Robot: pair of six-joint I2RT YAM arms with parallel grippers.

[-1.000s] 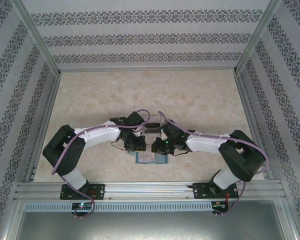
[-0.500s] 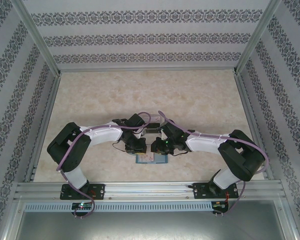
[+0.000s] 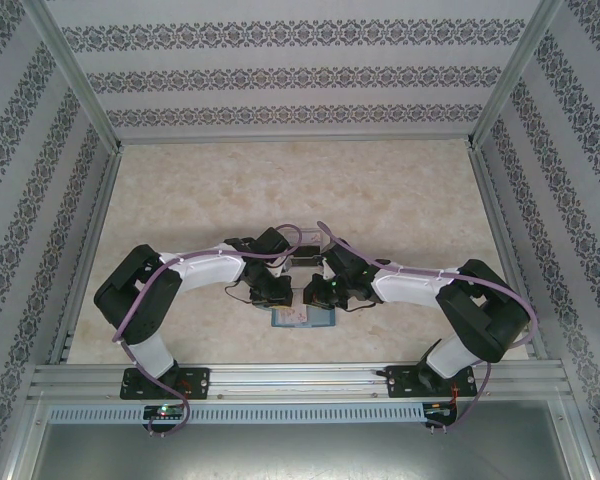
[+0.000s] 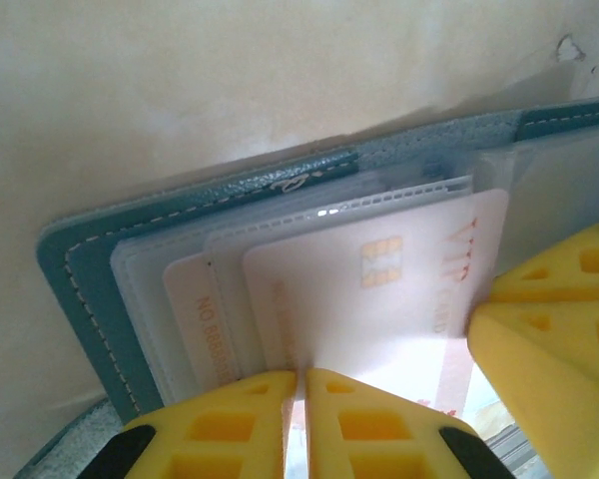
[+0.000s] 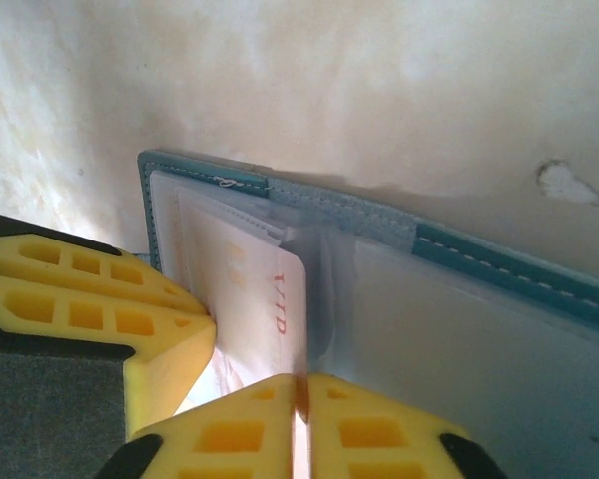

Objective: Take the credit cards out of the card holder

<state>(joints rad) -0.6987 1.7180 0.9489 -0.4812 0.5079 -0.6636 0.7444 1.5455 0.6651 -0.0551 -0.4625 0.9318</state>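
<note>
— Pale pink-white plastic credit cards (image 4: 379, 289): where are they?
— In the clear sleeves (image 4: 140, 289) of the open teal-blue stitched card holder (image 3: 302, 318), flat on the beige tabletop (image 3: 280, 190), near centre.
— Grippers?
— Left gripper (image 4: 301, 419) and right gripper (image 5: 301, 419) each pinch a card edge.
— Any change?
— The left elbow has drawn inward, then stilled. The cards look seated, so the pull remains.

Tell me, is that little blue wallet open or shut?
Open. The card holder lies spread flat on the table, its inside facing up, with pale cards tucked in clear sleeves.
</note>
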